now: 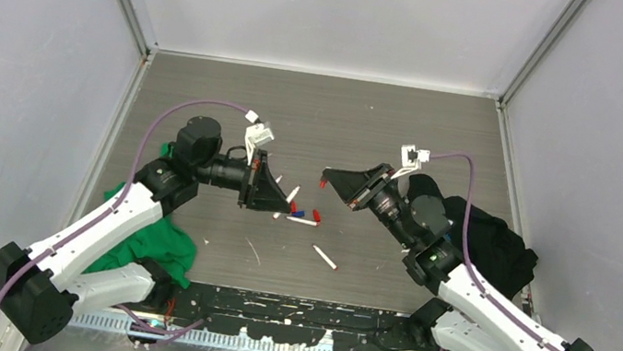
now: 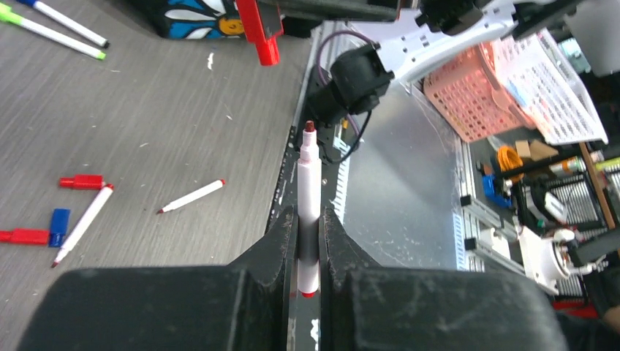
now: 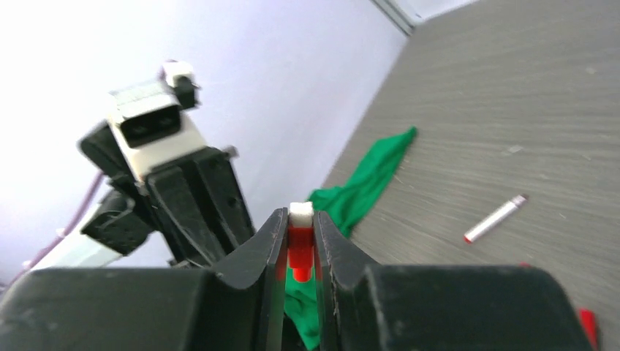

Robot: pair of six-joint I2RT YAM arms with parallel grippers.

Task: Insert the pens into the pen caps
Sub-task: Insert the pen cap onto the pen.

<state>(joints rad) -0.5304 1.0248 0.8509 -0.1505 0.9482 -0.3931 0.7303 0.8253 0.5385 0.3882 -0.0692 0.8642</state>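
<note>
The left claw (image 2: 308, 219) is clamped on a white pen (image 2: 308, 179), whose dark red tip sticks out past the fingers toward the right claw (image 1: 327, 179). The right claw is pinched shut on a red cap (image 3: 300, 247), held above the grey table (image 1: 389, 131) and apart from the pen tip. A green cloth (image 1: 149, 249) lies at the near left. Loose pens (image 1: 325, 258) rest between the arms, with spare caps (image 1: 316, 217), red and blue, just beside one of them.
</note>
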